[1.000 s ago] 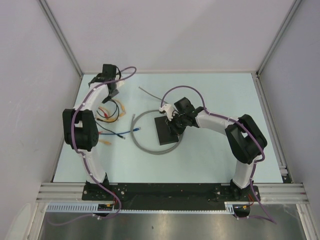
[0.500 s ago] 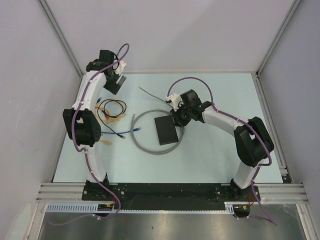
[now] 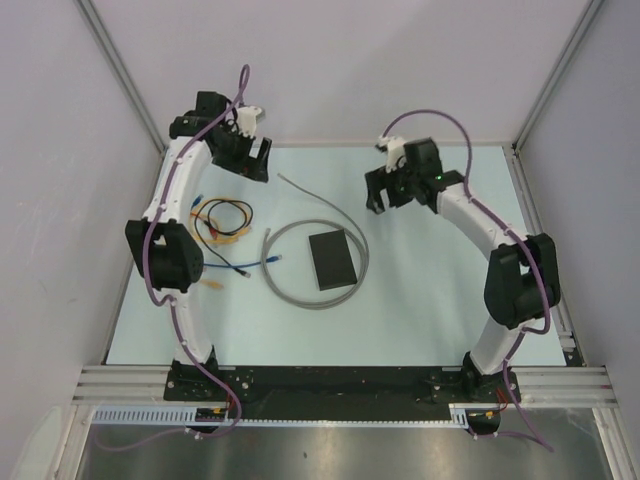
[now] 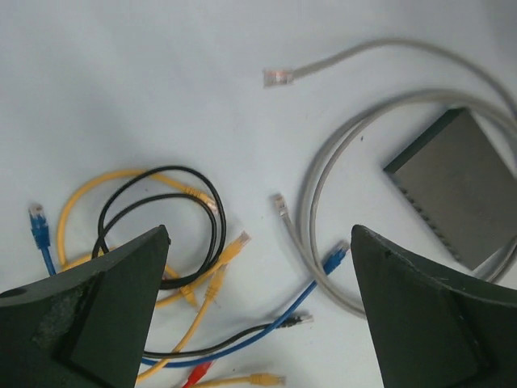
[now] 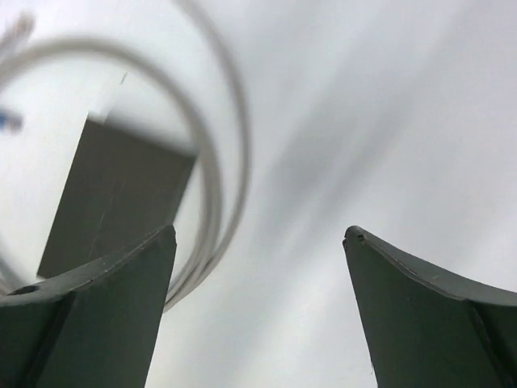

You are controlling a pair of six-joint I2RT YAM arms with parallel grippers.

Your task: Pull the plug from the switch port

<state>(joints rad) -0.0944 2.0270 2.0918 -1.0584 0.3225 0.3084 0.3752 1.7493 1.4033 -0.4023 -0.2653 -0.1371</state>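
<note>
Two arms hang over the far half of the table; the left gripper (image 3: 247,155) and the right gripper (image 3: 385,192) each have their fingers spread wide, holding nothing. One switch (image 3: 333,259) lies mid-table, ringed by one grey cable (image 3: 313,306). Its far plug (image 4: 279,78) and near plug (image 4: 279,207) both lie loose, so the pull looks done. To the left sits a tangle of short leads (image 4: 186,168), too knotted to count
</note>
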